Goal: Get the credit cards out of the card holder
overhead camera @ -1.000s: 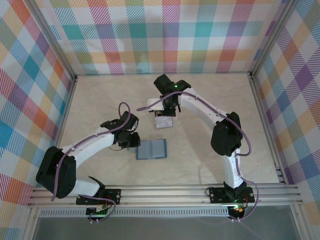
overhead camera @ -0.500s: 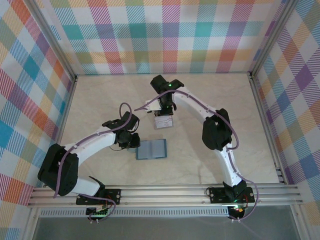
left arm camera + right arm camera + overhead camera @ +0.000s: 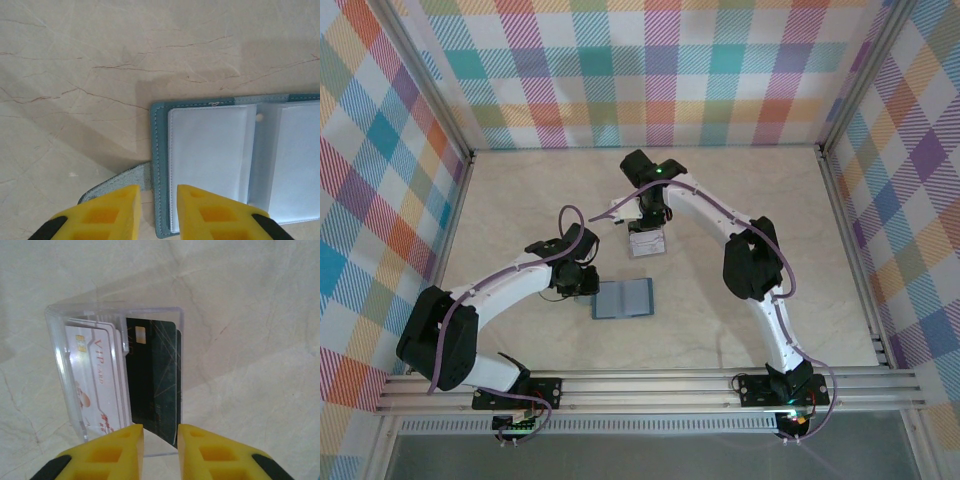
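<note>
Right elbow's tucked in and the right gripper (image 3: 160, 429) has cracked open over the credit cards (image 3: 125, 380) in a clear case (image 3: 59, 370), left gripper (image 3: 158, 189) slightly parted, empty, straddling the open card holder (image 3: 210, 165) edge, so a clinging card could drag out on retreat.

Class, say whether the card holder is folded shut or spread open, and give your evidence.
Spread open: the holder lies flat, two clear inner pockets side by side, facing up.

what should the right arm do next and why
Probably lift the right gripper straight up: its jaws stand slightly apart over the cards, which sit in a clear case, apart from the open holder, whose pockets look empty.
</note>
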You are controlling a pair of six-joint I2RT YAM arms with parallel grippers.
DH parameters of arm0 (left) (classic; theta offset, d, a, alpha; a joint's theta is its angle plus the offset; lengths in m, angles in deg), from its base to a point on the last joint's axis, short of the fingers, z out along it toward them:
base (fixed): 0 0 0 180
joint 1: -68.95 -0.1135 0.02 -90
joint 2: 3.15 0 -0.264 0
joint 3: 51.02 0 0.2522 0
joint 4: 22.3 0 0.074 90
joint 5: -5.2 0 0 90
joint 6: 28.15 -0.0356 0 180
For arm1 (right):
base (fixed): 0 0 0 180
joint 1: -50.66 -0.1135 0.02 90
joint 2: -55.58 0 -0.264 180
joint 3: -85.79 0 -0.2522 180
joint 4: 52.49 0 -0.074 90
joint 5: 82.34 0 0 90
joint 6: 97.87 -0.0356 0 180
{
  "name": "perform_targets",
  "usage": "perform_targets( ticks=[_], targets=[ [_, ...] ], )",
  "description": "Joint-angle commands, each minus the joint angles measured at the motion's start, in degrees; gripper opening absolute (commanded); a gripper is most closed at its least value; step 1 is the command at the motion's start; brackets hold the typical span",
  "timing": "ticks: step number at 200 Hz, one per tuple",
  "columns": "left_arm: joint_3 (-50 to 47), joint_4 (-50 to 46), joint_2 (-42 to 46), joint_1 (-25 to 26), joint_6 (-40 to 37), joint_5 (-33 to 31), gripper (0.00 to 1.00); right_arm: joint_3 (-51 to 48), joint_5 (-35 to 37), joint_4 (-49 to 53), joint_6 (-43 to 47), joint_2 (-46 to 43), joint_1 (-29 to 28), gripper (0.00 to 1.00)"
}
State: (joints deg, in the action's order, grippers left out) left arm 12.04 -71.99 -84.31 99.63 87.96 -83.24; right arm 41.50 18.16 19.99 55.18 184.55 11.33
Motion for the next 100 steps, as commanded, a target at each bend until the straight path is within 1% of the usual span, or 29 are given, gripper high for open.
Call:
perform_targets(
  ticks=[1,25,32,44,75,78,81,88,94,100],
  targets=[
    [1.0,-1.4,0.7,0.1,0.1,-1.6,0.26,1.3,1.2,-1.6,-2.1,-1.0,0.3,0.27],
    [1.1,-1.1,1.0,-0.1,-0.2,-2.7,0.27,-1.3,1.6,-5.5,-5.1,-3.4,0.5,0.3],
    [1.0,-0.8,1.2,-0.2,-0.5,-3.2,0.3,-2.9,2.2,-7.6,-6.3,-4.4,0.7,0.33],
    [1.0,-0.3,1.8,-0.3,-1.4,-4.3,0.38,-6.2,2.8,-10.8,-8.6,-6.4,1.1,0.41],
    [0.9,0.8,4.0,-0.4,-2.4,-11.3,0.7,-16.0,3.1,-18.0,-15.7,-13.1,2.3,0.71],
    [1.0,0.9,4.1,-0.5,-2.5,-11.9,0.78,-17.2,3.1,-18.8,-16.3,-13.8,2.3,0.73],
    [1.2,1.0,4.2,-0.6,-2.7,-12.5,0.84,-18.2,3.1,-19.5,-16.9,-14.7,2.4,0.76],
    [1.4,1.0,4.4,-0.7,-2.9,-13.9,0.95,-21.3,3.3,-21.2,-18.3,-16.6,2.5,0.81],
    [1.6,1.1,4.5,-0.9,-3.1,-15.1,0.99,-24.1,3.5,-22.8,-19.6,-18.3,2.5,0.88],
    [1.8,1.3,4.6,-1.0,-3.4,-16.3,1.0,-26.8,3.7,-24.4,-20.8,-20.1,2.7,0.98]
  ],
)
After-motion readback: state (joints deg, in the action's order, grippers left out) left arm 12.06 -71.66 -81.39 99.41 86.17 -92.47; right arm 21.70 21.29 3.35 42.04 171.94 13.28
